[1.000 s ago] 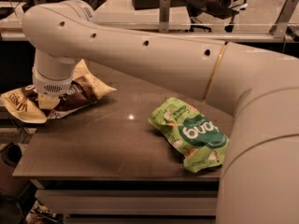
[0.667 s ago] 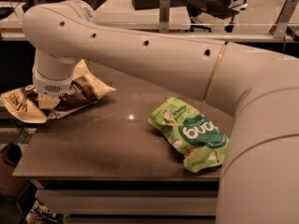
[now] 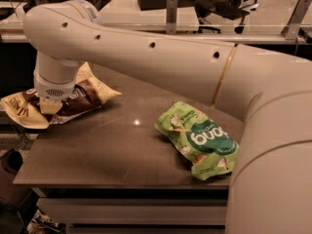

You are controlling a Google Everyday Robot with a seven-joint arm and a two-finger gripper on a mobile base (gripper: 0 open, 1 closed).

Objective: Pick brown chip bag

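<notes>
The brown chip bag (image 3: pixel 84 97) lies at the table's far left, dark brown in the middle with pale yellow ends, one end hanging past the left edge. My gripper (image 3: pixel 49 105) points down at a slant onto the bag's left half, below the round white wrist (image 3: pixel 53 79). The wrist hides the middle of the bag.
A bright green snack bag (image 3: pixel 200 139) lies on the right half of the brown table (image 3: pixel 117 150). My thick white arm (image 3: pixel 156 57) spans the scene from the right foreground to the far left. Desks and chairs stand behind the table.
</notes>
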